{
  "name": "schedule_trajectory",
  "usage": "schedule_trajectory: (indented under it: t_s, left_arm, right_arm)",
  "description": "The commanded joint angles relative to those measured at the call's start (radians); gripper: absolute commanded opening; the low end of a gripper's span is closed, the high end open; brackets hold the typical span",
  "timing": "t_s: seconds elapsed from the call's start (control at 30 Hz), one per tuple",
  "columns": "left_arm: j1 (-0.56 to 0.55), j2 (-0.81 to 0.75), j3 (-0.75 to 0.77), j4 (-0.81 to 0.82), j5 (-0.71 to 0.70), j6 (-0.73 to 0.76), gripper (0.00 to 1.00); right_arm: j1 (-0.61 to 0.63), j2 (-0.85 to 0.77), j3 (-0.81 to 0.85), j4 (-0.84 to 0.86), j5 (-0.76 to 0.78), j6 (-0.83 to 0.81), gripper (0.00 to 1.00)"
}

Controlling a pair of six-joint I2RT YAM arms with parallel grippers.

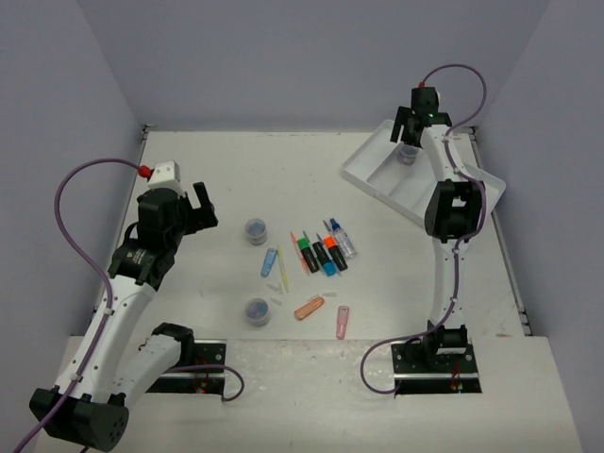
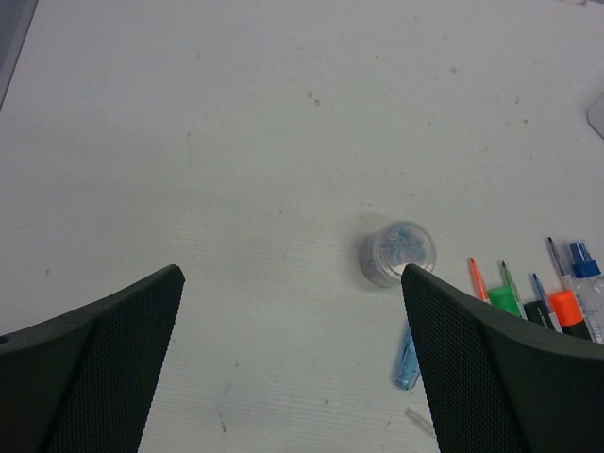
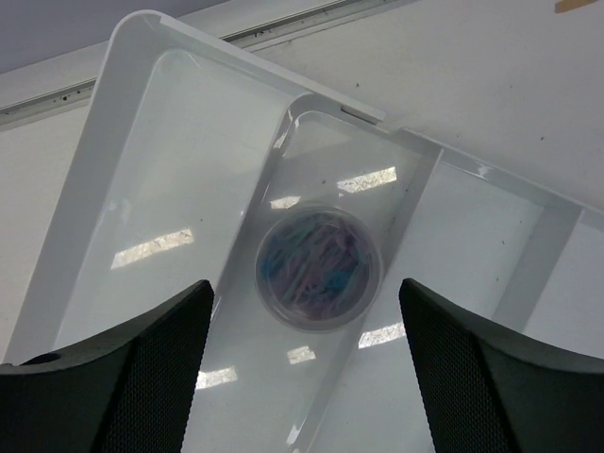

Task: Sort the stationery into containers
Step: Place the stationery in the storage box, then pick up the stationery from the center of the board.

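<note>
Well, the right gripper [image 3: 304, 302] hangs with jaws apart over the white tray [image 3: 123, 142], and a round pot [image 3: 318, 267] sits in a narrow compartment beneath it. The left gripper [image 2: 291, 278] gapes wide above the table [image 2: 236, 113], near another pot [image 2: 397, 253].

Enclosed work cell: white tabletop [image 1: 236, 170] within plain pale walls.
Lavender-grey back wall [image 1: 302, 57] and two side walls [image 1: 57, 113] rise from the tabletop's edges; a thin grey strip [image 1: 512, 274] borders its right side; the surface is matt and faintly speckled; lighting is soft and even, with weak shadows.
</note>
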Motion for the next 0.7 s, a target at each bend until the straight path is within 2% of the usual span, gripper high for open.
schedule_trajectory:
  t_s: [0.0, 0.03, 0.13, 0.27, 0.33, 0.43, 0.5, 0.57, 0.67]
  left_arm:
    - [-0.007, -0.017, -0.002, 0.039, -0.003, 0.02, 1.0]
    - [-0.007, -0.017, -0.002, 0.039, -0.004, 0.02, 1.0]
    - [-0.007, -0.017, -0.001, 0.039, -0.01, 0.019, 1.0]
    - [-0.003, -0.011, 0.014, 0.016, -0.07, 0.003, 1.0]
    - [0.016, -0.013, 0.036, -0.03, -0.17, -0.045, 1.0]
    - [0.046, -0.021, 0.06, -0.079, -0.313, -0.147, 1.0]
    - [0.067, -0.027, 0.07, -0.106, -0.343, -0.185, 1.0]
    - [0.072, -0.038, 0.085, -0.134, -0.403, -0.232, 1.0]
    - [0.077, -0.057, 0.099, -0.18, -0.467, -0.272, 1.0]
  right_arm:
    - [-0.002, -0.021, 0.058, 0.024, -0.017, -0.031, 0.93]
    - [-0.002, -0.032, 0.058, 0.021, -0.019, -0.03, 0.99]
    - [0.01, -0.071, 0.044, 0.008, -0.06, -0.026, 0.99]
    - [0.108, -0.219, -0.094, 0.066, -0.124, -0.051, 0.98]
    - [0.27, -0.381, -0.286, 0.145, -0.135, -0.083, 0.99]
    - [0.498, -0.453, -0.387, 0.145, -0.178, -0.041, 0.99]
    - [0.595, -0.451, -0.424, 0.181, -0.206, -0.009, 0.99]
    - [0.714, -0.413, -0.394, 0.175, -0.194, 0.012, 0.99]
    - [0.805, -0.275, -0.282, 0.105, -0.184, 0.021, 0.99]
